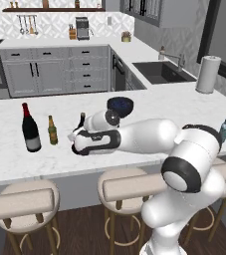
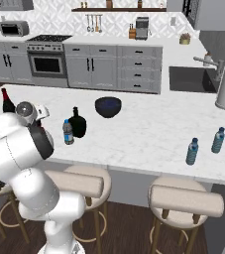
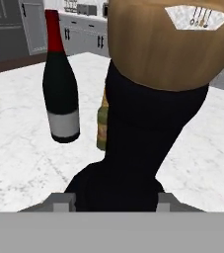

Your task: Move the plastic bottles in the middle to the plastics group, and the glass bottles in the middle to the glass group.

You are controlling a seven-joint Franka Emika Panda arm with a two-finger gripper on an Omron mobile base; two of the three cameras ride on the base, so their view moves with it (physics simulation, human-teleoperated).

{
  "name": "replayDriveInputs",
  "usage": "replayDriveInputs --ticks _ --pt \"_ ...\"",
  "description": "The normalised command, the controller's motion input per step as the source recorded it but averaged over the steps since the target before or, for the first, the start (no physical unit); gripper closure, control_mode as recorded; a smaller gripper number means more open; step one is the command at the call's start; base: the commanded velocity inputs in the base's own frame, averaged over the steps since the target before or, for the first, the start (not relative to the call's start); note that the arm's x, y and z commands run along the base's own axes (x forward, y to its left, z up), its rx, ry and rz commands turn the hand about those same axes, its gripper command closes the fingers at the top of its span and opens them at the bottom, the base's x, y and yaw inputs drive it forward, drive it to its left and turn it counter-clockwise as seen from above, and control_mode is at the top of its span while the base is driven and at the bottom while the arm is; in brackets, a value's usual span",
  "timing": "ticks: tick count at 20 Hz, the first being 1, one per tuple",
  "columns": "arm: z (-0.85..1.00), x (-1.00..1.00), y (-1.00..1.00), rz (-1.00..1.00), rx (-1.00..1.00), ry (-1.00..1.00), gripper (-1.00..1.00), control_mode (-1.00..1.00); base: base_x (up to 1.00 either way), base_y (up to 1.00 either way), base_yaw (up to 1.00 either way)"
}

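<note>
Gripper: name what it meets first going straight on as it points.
Likely the amber bottle, just behind the dark bottle the gripper holds; the wine bottle stands left of that line. Depth is unclear.

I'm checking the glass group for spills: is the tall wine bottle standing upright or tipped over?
Upright. The tall wine bottle stands on its base on the marble counter, red top up, beside the small amber bottle.
</note>
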Motion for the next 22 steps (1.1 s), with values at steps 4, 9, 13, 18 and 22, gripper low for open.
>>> replayDriveInputs --ticks 4,9,13,18,22 --pt "-0.08 0.03 0.36 0.00 0.02 -0.06 1.00 -1.00 0.00 0.00 0.00" --pt "0.00 0.18 0.44 0.00 0.00 0.00 1.00 -1.00 0.00 0.00 0.00" --pt "0.00 0.14 0.30 0.00 0.00 0.01 1.00 -1.00 0.00 0.00 0.00" --pt "0.00 0.11 0.34 0.00 0.00 0.05 1.00 -1.00 0.00 0.00 0.00" --pt "0.00 0.09 0.30 0.00 0.00 0.02 1.00 -1.00 0.00 0.00 0.00"
